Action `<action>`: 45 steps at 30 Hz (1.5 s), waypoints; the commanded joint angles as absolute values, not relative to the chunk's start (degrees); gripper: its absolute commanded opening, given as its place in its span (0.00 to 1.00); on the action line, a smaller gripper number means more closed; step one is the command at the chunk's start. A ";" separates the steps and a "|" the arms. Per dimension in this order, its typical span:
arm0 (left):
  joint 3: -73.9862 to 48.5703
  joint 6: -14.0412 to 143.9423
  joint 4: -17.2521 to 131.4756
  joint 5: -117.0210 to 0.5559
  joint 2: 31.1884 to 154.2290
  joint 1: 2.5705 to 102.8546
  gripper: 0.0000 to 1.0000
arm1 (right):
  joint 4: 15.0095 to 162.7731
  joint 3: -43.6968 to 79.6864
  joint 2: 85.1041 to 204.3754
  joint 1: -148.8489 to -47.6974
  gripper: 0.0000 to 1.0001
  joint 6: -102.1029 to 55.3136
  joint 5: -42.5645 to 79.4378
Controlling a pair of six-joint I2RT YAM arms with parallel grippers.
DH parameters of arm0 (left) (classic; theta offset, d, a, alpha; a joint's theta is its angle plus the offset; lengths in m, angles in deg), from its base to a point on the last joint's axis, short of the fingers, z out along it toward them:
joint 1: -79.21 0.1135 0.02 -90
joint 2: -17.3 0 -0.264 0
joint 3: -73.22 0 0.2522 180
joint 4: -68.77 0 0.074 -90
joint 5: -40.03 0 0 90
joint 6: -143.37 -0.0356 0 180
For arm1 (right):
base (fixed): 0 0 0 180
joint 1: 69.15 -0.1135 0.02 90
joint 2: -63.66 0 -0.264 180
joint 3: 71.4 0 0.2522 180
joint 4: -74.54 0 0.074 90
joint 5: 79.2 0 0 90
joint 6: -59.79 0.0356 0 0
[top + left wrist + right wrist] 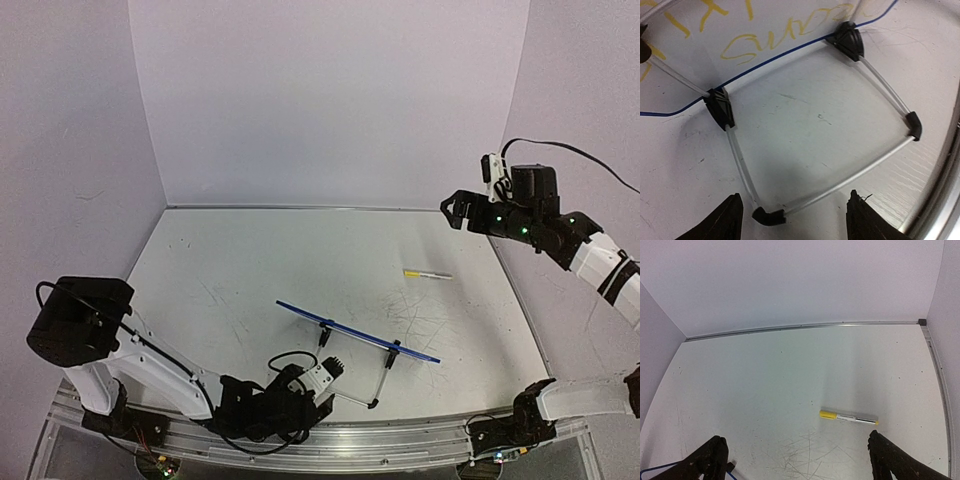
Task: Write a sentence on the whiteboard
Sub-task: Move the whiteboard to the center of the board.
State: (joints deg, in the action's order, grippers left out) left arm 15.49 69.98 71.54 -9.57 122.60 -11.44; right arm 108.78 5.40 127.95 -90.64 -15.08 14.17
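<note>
The left gripper (pixel 796 222) hangs released low over the table's (pixel 250 260) near edge, jaws apart on either side of the wire stand's (pixel 840 182) corner, gripping nothing. Just beyond, mid-table, the blue-framed whiteboard (pixel 360 336) leans on that stand. The sentence (pixel 747 45) shows in thin yellow strokes, unreadable here. Farther off lies a yellow-capped marker (pixel 847 417). The right gripper (pixel 800 462) hovers spread wide, empty.

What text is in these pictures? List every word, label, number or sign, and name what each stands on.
Yellow handwriting on the whiteboard: only cropped, slanted strokes show in the left wrist view; no word can be read for sure.
Yellow-capped marker on the table: the print on its barrel is too small to read.
No other text shows in any view.
</note>
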 commanded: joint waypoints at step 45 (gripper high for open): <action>18.37 90.43 45.81 -2.53 109.55 8.94 0.67 | 106.05 5.82 132.70 -90.52 0.98 -14.64 18.07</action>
State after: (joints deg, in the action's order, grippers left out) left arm 17.58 86.65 51.82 -0.94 117.01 8.69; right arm 108.44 5.32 132.24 -90.64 -14.87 17.82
